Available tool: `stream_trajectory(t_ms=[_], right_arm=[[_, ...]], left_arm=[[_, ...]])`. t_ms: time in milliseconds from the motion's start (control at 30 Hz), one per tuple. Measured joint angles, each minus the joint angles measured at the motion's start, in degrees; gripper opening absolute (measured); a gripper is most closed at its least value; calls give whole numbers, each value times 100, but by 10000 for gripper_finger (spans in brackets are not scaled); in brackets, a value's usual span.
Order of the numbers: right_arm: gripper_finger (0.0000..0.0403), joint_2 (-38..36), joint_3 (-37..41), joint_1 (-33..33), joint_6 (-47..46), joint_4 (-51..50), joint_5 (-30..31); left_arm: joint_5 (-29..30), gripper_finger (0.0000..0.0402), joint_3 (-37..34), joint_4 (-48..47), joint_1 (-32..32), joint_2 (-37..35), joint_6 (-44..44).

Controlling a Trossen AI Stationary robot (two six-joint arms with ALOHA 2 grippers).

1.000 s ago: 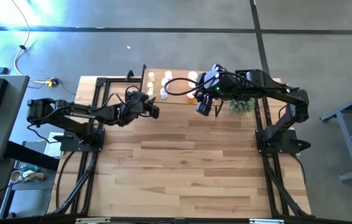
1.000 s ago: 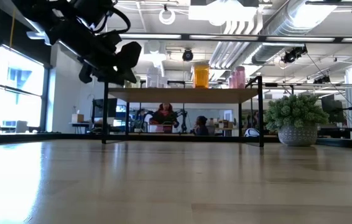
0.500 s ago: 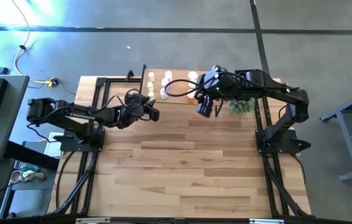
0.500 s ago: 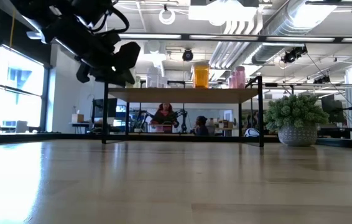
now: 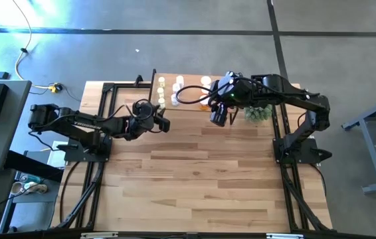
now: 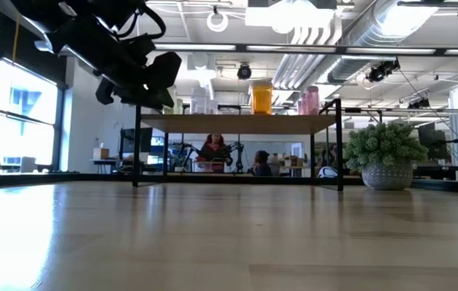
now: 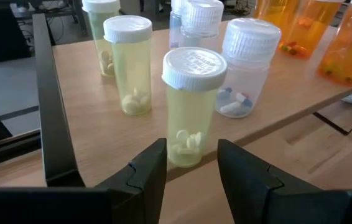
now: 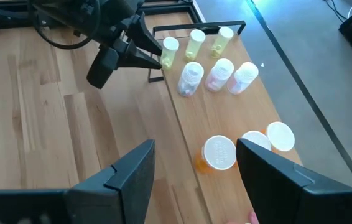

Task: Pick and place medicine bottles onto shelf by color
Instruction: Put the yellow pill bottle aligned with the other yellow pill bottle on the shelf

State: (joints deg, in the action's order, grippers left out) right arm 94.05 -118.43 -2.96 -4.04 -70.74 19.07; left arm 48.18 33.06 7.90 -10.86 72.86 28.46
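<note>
left gripper (image 7: 191,165) | fingers slightly apart, empty, just off the yellow bottle (image 7: 191,106) at the shelf (image 7: 89,134) edge | right gripper (image 8: 194,165) open, empty, above orange bottles (image 8: 219,152) | heads up: you could bump that yellow bottle over

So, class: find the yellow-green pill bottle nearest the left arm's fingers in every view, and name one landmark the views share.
High view: yellow-green bottle on the shelf's left end.
Low view: hidden behind the left gripper.
Left wrist view: bottle just beyond the fingers.
Right wrist view: bottle at the left gripper's tip.
Shared landmark: the shelf.
</note>
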Motion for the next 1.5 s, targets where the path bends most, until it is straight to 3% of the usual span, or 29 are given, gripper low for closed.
stream_trajectory(t_ms=[767,1300,1500], right_arm=[[216,1,0,0,0,-26,-68],[216,1,0,0,-1,-26,-68],[216,1,0,0,-1,-24,-68]], left_arm=[[112,131,4,-415,87,-2,382],[344,131,7,-692,782,-238,544],[-62,131,7,-1190,1203,-414,702]])
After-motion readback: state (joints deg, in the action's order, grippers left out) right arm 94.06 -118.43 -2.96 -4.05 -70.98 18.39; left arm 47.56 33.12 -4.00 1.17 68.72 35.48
